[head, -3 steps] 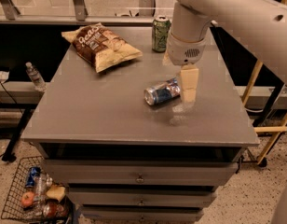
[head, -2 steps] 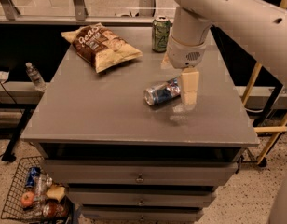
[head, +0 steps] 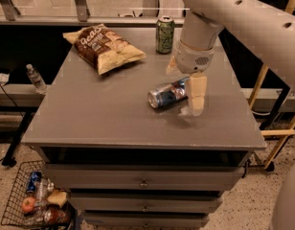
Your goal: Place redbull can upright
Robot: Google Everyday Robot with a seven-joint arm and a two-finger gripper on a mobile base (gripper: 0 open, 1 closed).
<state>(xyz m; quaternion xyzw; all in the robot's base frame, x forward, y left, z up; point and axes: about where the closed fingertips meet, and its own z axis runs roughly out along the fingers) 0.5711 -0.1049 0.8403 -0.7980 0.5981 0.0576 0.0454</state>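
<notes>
The redbull can (head: 167, 94) lies on its side just left of the gripper (head: 195, 97) — its end against it — gripped or not, I cannot tell.

Redbull can (head: 167, 94): glossy metal. Counter (head: 99, 114): smooth, matt grey. Gripper finger, right of the can: matt cream plastic.
</notes>
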